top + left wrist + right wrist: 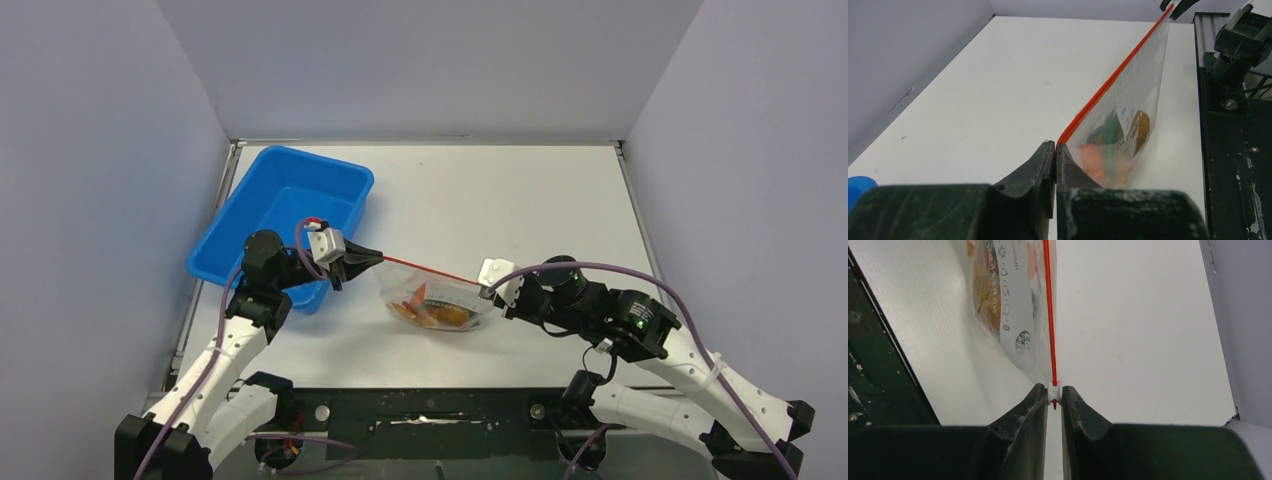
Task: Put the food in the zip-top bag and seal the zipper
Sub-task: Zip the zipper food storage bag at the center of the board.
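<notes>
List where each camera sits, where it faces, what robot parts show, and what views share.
Top external: above, behind the arms, looking down at the table; both arms, left gripper and right gripper stretching the zip-top bag.
Left wrist: on the left arm, looking past its shut fingers along the zipper toward the right gripper.
Right wrist: on the right arm, looking past its fingers, shut on the zipper.
All three share bag, zipper, food.
</notes>
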